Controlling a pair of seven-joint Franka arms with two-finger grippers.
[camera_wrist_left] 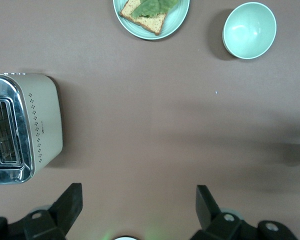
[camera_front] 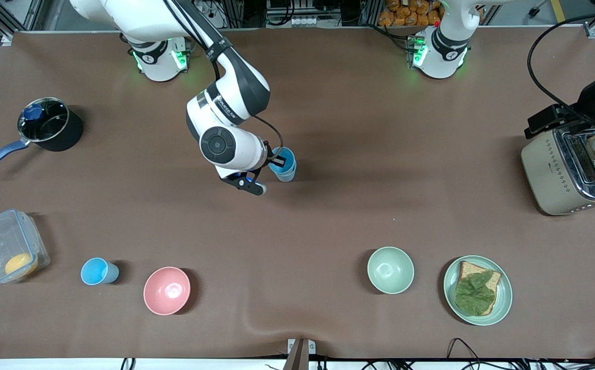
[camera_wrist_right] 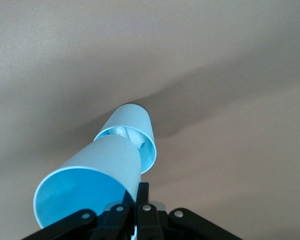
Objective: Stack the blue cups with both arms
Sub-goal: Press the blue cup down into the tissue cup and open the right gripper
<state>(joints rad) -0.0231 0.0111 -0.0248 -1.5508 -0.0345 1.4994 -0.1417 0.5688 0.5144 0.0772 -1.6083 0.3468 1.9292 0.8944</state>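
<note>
My right gripper (camera_front: 276,164) is over the middle of the table, shut on the rim of a bright sky-blue cup (camera_front: 281,158). In the right wrist view the gripper (camera_wrist_right: 138,197) has one finger outside the cup wall. The held cup (camera_wrist_right: 90,175) is tilted, with its base at the mouth of a second, duller blue cup (camera_wrist_right: 134,119) that stands on the table (camera_front: 286,176). Another sky-blue cup (camera_front: 99,271) stands beside the pink bowl (camera_front: 167,290). My left gripper (camera_wrist_left: 138,210) is open and empty, high over the table beside the toaster (camera_wrist_left: 40,125).
A black saucepan (camera_front: 51,123) and a clear lidded box (camera_front: 10,245) are toward the right arm's end. A pale green bowl (camera_front: 390,270), a plate with bread and lettuce (camera_front: 477,290) and the toaster (camera_front: 570,172) are toward the left arm's end.
</note>
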